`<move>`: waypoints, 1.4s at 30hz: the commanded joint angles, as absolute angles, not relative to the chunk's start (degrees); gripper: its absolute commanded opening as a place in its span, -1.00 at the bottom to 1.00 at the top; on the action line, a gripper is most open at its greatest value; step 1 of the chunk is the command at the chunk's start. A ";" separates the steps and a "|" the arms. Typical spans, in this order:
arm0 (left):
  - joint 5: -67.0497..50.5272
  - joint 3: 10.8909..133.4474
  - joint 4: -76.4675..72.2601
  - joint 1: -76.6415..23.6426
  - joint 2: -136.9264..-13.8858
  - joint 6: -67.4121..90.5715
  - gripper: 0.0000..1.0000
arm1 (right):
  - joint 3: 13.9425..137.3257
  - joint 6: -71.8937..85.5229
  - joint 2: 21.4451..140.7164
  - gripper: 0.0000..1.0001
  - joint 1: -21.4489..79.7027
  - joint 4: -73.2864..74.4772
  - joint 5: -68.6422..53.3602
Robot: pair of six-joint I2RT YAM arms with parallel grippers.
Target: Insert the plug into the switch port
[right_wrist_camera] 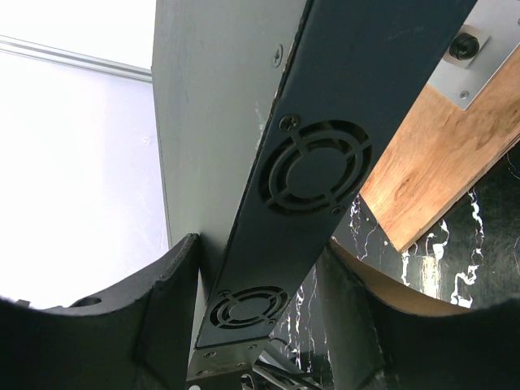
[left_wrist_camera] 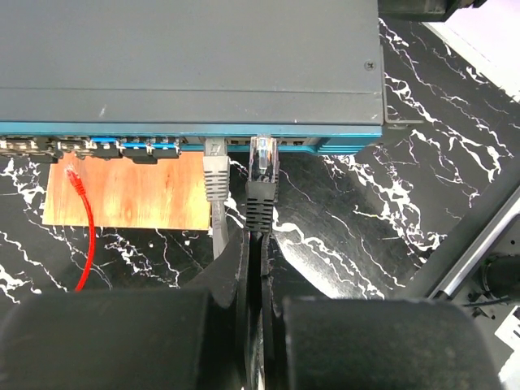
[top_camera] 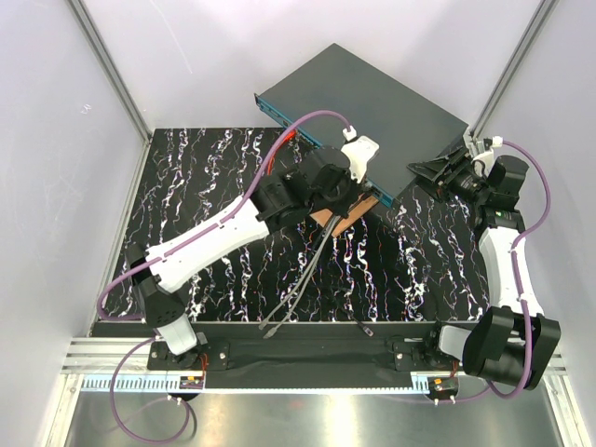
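Observation:
The switch (top_camera: 372, 102) is a flat dark grey box lying at an angle at the back, its blue-teal socket face (left_wrist_camera: 341, 130) toward my left arm. My left gripper (top_camera: 352, 191) is shut on the black boot of a cable whose clear plug (left_wrist_camera: 263, 158) points at the socket row, its tip right at the face. A grey plug (left_wrist_camera: 215, 171) sits in the socket just to its left. My right gripper (top_camera: 438, 172) straddles the switch's right end (right_wrist_camera: 325, 162), the side with two round fan grilles, one finger against each flat side.
A copper-brown wooden plate (left_wrist_camera: 130, 191) lies under the switch's front edge, with a thin red cable (left_wrist_camera: 85, 236) across it. Grey cables (top_camera: 298, 279) trail over the black marbled mat toward the near edge. White walls with metal rails close in the sides.

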State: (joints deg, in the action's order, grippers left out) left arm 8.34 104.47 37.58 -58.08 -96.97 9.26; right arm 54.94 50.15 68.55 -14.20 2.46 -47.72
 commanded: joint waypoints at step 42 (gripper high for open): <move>8.61 110.92 38.41 -57.22 -100.81 10.63 -1.00 | 57.48 45.35 68.03 -1.00 -12.92 -0.97 -49.22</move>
State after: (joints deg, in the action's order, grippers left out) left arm 6.94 108.40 41.17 -57.89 -101.16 10.39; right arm 55.09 49.47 68.55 -14.15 2.83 -47.70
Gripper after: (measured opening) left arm 0.038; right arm 0.608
